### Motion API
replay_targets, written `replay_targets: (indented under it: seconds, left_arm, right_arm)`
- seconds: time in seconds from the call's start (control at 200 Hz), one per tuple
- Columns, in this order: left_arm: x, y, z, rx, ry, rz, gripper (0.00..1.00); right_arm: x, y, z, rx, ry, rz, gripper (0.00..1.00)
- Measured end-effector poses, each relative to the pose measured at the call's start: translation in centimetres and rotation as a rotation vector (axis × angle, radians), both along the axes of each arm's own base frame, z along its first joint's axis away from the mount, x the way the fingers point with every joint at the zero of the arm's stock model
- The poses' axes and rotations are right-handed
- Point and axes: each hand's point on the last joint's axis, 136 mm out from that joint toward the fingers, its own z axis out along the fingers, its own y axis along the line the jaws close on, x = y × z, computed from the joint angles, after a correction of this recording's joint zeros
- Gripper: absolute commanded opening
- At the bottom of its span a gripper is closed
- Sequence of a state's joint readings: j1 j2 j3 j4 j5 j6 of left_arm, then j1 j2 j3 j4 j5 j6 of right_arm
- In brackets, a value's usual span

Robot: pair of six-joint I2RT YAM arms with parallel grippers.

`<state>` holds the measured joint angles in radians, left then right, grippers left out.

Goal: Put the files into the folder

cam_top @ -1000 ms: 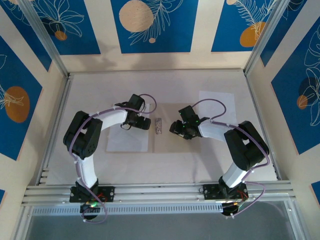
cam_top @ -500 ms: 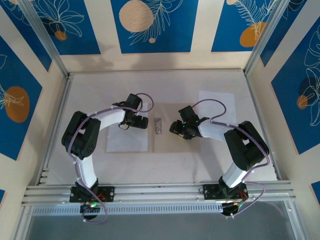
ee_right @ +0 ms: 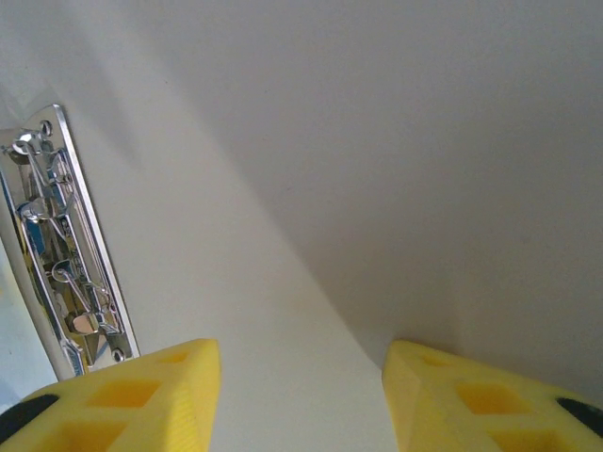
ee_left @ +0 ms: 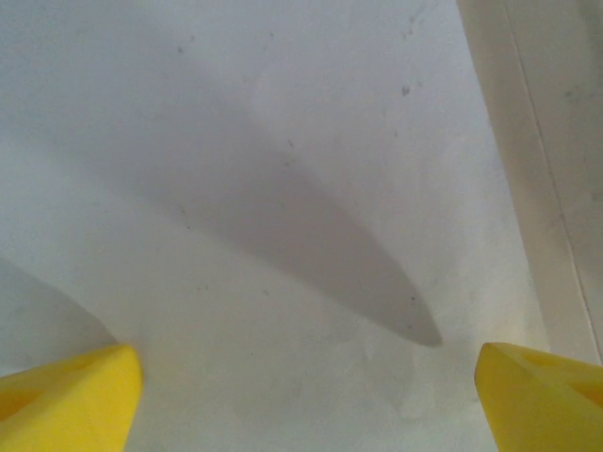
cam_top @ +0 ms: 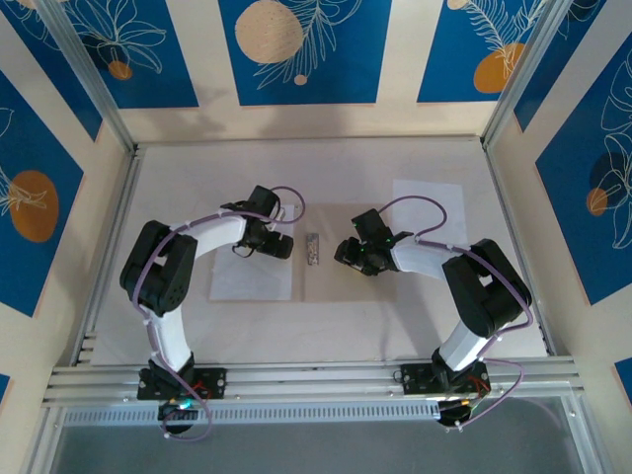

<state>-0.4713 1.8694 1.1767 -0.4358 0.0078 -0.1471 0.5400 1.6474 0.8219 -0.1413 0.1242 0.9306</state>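
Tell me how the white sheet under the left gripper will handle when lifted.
The sheet lies flat and looks thin, so it will probably flop and sag if lifted by one edge. No raised edge shows between the fingers of the left gripper, so a push likely slides it.

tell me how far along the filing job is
Done: the folder lies open, its metal clip exposed. In hand: nothing is gripped. The left pincer hangs open over one white sheet left of the clip, and the right pincer is open above the folder's right cover. Left: the second sheet lies apart, far right, and neither looks clipped in.
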Motion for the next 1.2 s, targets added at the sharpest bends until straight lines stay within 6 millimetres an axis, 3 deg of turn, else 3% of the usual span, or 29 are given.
replay_targets:
  seconds: [0.925, 1.08, 1.2]
  left_arm:
    - [-0.6, 0.6, -0.1, 0.025, 0.012, 0.006, 0.92]
    - [-0.7, 0.6, 1.0, 0.02, 0.014, 0.004, 0.94]
    - [0.3, 0.0, 3.5, 0.041, -0.045, 0.004, 0.96]
  right_arm:
    - [-0.3, 0.3, 0.0, -0.002, 0.004, -0.002, 0.51]
    - [-0.5, 0.5, 0.1, 0.0, 0.005, 0.003, 0.51]
    - [-0.9, 0.9, 0.0, -0.009, 0.007, 0.017, 0.51]
